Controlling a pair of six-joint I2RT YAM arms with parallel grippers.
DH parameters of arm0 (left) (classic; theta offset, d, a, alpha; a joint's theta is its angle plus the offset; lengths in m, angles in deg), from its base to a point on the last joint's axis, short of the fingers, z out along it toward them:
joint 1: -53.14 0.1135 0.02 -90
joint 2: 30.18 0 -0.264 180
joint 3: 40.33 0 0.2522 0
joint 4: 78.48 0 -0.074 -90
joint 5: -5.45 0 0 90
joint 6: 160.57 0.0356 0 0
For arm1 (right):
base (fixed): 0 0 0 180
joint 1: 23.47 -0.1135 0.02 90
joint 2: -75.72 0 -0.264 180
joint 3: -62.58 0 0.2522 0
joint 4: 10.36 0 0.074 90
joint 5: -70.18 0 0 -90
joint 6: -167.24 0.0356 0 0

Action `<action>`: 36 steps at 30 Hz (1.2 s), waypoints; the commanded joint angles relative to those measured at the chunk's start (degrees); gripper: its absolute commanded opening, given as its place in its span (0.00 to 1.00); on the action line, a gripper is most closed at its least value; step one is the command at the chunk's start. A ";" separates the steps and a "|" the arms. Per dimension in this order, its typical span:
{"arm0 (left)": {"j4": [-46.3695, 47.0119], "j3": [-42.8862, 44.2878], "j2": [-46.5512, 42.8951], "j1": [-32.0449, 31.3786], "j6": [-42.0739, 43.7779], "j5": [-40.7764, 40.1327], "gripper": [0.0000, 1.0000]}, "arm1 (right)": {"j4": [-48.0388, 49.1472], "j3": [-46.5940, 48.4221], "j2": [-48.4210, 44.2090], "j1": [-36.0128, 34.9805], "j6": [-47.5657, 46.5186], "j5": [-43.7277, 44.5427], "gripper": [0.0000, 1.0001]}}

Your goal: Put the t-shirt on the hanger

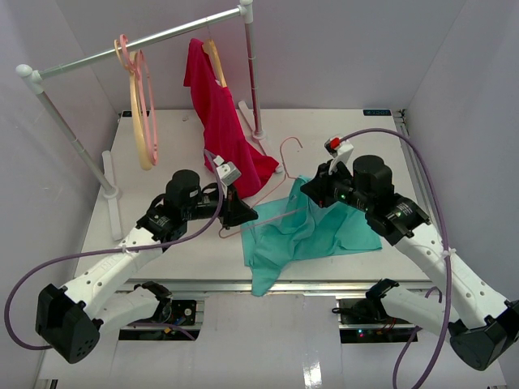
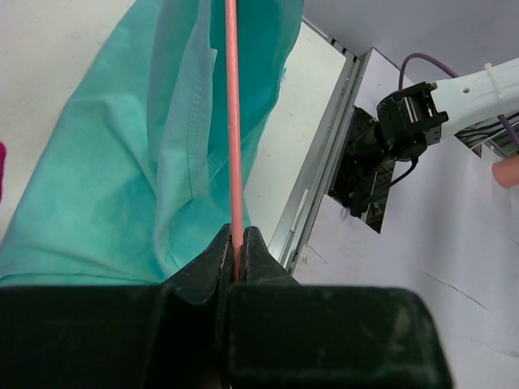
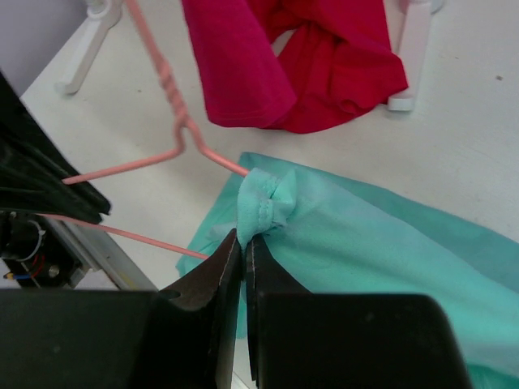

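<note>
My left gripper [image 2: 238, 243] has its two fingers pressed together on one thin pink bar of the hanger [image 2: 233, 121], and the bar runs straight out from the tips across the teal t-shirt [image 2: 105, 162]. My right gripper [image 3: 244, 243] is pinched on a bunched knot of that t-shirt [image 3: 365, 243], right where one arm of the hanger [image 3: 174, 105] slips in under the cloth. So there are two grippers, one hanger between them and one t-shirt. The t-shirt [image 1: 312, 231] lies crumpled on the table [image 1: 162, 130] near its front edge, with the hanger [image 1: 285, 166] slanting over its upper left corner, hook pointing away from me. Of the two wrist views, only the right one shows the twisted neck of the hanger and the knot of cloth at my fingertips; the left wrist view shows only the single bar. From above I see one rail [image 1: 146, 40] carrying one red garment [image 1: 223, 121] on a cream hanger, and a cluster of spare hangers [image 1: 139, 105], pink and cream, whose number I cannot tell.
</note>
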 commanded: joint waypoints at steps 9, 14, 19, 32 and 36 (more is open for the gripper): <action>31.18 -10.09 3.42 -9.91 -0.71 -3.54 0.00 | 1.18 7.45 1.87 -8.91 -0.38 3.89 0.08; 38.86 -16.29 0.50 -9.95 -1.93 -4.08 0.00 | 0.92 4.55 -1.51 -10.47 -1.70 10.03 0.23; 40.35 -20.38 -4.38 -9.95 -2.48 -4.28 0.00 | -0.29 2.85 -5.55 -10.65 -6.49 13.00 0.47; 43.89 -25.01 -8.71 -9.95 -4.66 -1.06 0.00 | -7.21 6.88 -7.48 -10.74 -21.32 -6.49 0.64; 44.64 -24.93 -8.49 -9.95 -4.56 0.93 0.00 | -9.32 7.63 -4.27 -10.68 -25.70 -12.01 0.64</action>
